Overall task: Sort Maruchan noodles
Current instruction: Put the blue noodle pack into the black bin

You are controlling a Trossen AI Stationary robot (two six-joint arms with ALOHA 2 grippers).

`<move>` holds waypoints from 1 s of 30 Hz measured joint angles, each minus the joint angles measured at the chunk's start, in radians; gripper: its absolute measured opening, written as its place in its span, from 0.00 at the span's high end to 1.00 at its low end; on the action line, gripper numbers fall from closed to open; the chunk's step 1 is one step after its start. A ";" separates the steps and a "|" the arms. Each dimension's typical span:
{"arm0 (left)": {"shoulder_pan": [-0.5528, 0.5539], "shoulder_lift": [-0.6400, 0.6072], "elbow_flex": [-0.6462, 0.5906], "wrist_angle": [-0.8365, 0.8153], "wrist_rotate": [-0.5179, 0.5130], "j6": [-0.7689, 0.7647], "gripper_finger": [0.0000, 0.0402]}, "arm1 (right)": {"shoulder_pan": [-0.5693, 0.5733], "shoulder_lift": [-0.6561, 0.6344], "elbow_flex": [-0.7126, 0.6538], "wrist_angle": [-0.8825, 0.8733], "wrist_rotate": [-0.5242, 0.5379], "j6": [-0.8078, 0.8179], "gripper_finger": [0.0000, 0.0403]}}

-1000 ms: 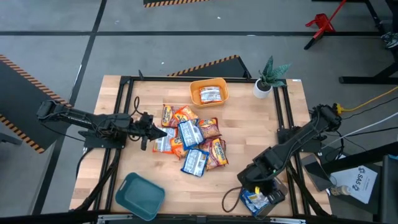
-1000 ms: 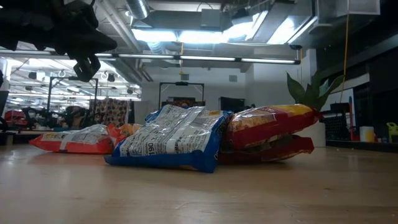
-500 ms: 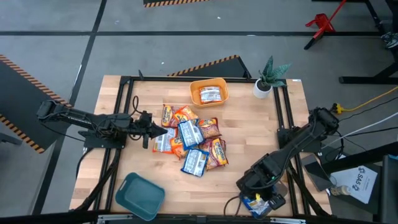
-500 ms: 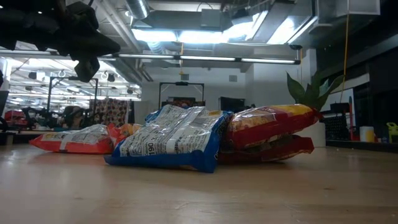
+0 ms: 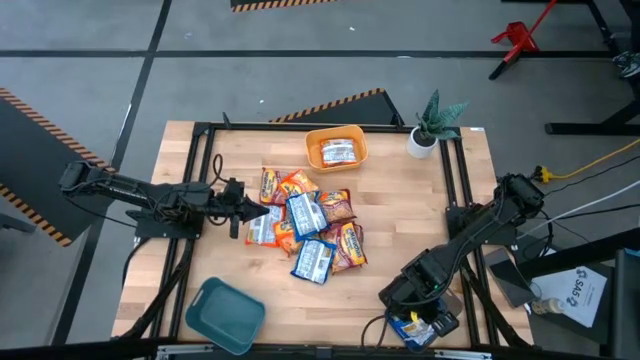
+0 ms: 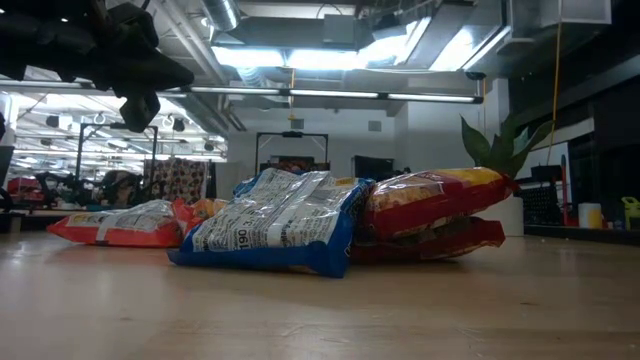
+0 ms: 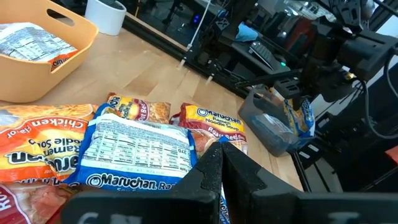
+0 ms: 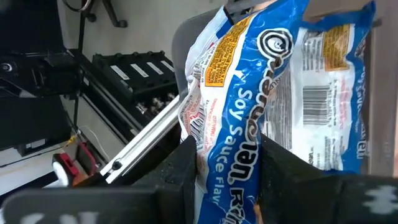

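Right end effector (image 8: 224,180): above the table's near right part, over the grey bin (image 5: 428,326); its two fingers are clamped on the edge of a blue-white Soy Sauce packet (image 8: 273,106).
Held packet: hangs over the grey bin, apparently already partly inside it; the bin is seen from the left wrist view too, with a blue-and-yellow packet showing in it.
Left end effector (image 7: 217,163): fingers pressed together, holding nothing, poised at the left edge of the noodle pile (image 5: 305,225).
Remaining noodles: a loose heap of blue-white, orange and red packets in the middle of the table (image 5: 420,210), several overlapping; one silvery packet lies in the orange bin (image 5: 336,148) at the far side.
Teal bin (image 5: 225,314): near left corner, looks empty.
Step in hand: most likely dropping the Soy Sauce packet into the grey bin.
How to do it well: lower until the packet's free end is below the bin wall, then part the fingers fully and lift straight up, so the glossy wrapper slides off rather than catching a pad.
Risk: releasing too high could let the packet tip over the rim and off the table.
Progress: early; most packets are unsorted.
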 joint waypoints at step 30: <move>0.000 0.000 0.000 0.000 -0.015 0.004 1.00 | 0.000 -0.001 0.000 0.042 0.056 0.018 0.50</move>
